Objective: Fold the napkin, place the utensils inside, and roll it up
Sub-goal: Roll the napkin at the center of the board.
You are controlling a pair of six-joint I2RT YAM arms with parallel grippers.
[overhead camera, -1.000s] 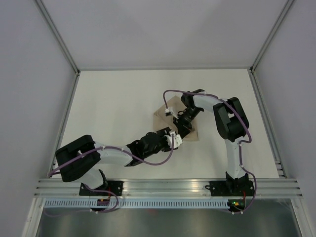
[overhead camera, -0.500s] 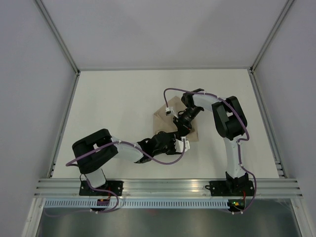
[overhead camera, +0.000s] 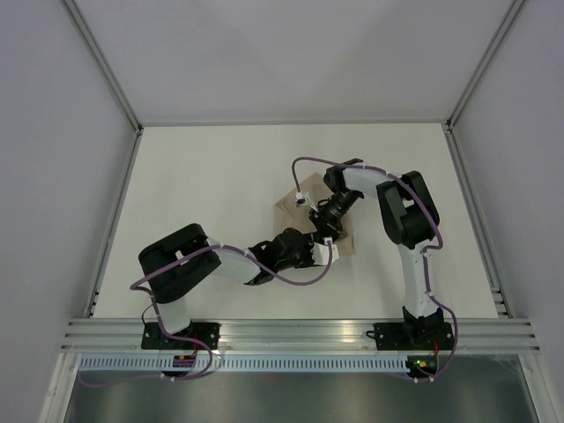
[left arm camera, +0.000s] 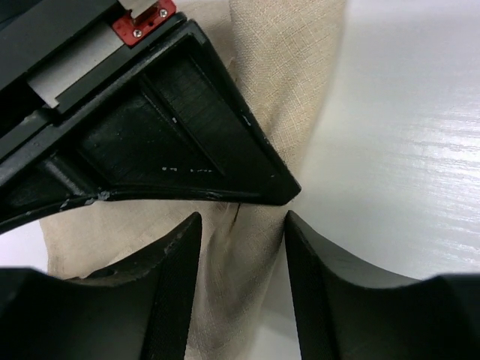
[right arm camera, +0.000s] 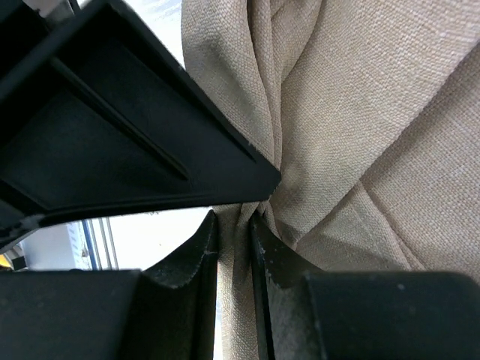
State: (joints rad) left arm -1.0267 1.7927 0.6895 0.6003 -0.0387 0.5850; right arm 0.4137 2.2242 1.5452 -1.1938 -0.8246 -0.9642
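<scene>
The beige napkin (overhead camera: 284, 211) lies bunched at mid-table, its near part hidden under both grippers. My right gripper (overhead camera: 328, 231) is shut on a gathered fold of the napkin (right arm camera: 360, 112); in its wrist view the gripper (right arm camera: 234, 240) has cloth pinched between nearly closed fingers. My left gripper (overhead camera: 322, 250) sits right against it at the napkin's near edge. Its jaws (left arm camera: 241, 247) are open around a ridge of the napkin (left arm camera: 292, 67): the cloth touches the left finger, and bare table shows by the right finger. The fork is not in view.
The white table (overhead camera: 203, 176) is framed by grey walls and an aluminium rail (overhead camera: 300, 333) at the near edge. The right gripper's black finger (left arm camera: 172, 142) fills the top of the left wrist view. The left gripper's finger (right arm camera: 112, 127) crowds the right wrist view.
My left arm has swung its elbow to the right and brought its gripper in against the right gripper at the napkin's near edge. The right gripper has barely moved.
</scene>
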